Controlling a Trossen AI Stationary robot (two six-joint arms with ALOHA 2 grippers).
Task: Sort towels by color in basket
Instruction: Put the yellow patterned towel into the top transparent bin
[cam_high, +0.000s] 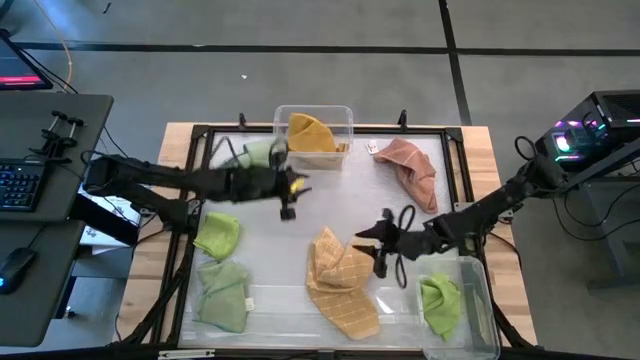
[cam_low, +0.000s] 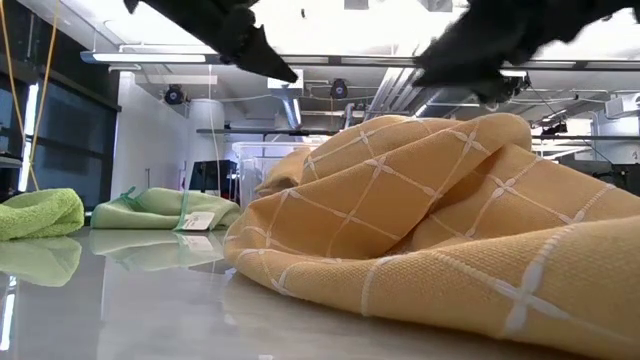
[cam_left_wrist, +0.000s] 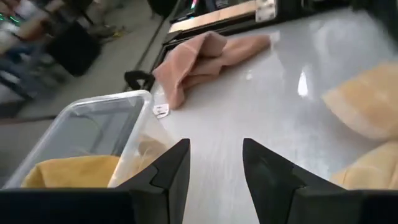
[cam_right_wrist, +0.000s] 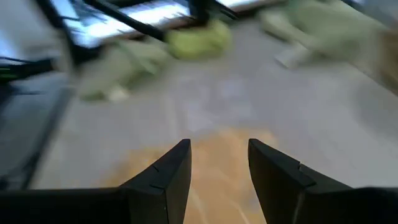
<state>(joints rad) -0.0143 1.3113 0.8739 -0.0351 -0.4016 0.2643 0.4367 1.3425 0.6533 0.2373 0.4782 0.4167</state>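
Observation:
One mustard checked towel lies crumpled at mid-table and fills the low view (cam_low: 420, 220). A second mustard towel (cam_high: 310, 132) sits in the far clear bin (cam_high: 345, 115). The salmon pink towel (cam_high: 410, 165) lies far right (cam_left_wrist: 199, 59). Green towels rest at the left (cam_high: 218, 236) (cam_high: 224, 296), one lies by the far bin (cam_high: 262, 152), and one sits in the near right bin (cam_high: 440, 305). My left gripper (cam_high: 289, 208) (cam_left_wrist: 214, 149) hovers open just near of the far bin. My right gripper (cam_high: 372, 248) (cam_right_wrist: 217, 149) is open above the checked towel's right edge (cam_right_wrist: 211, 180).
A dark frame (cam_high: 190, 200) rims the glossy work surface. The near right clear bin (cam_high: 480, 300) stands at the table's near right corner. A keyboard and mouse desk (cam_high: 30, 180) sit beyond the table's left edge. Bare surface (cam_high: 330, 195) lies between the far bin and the checked towel.

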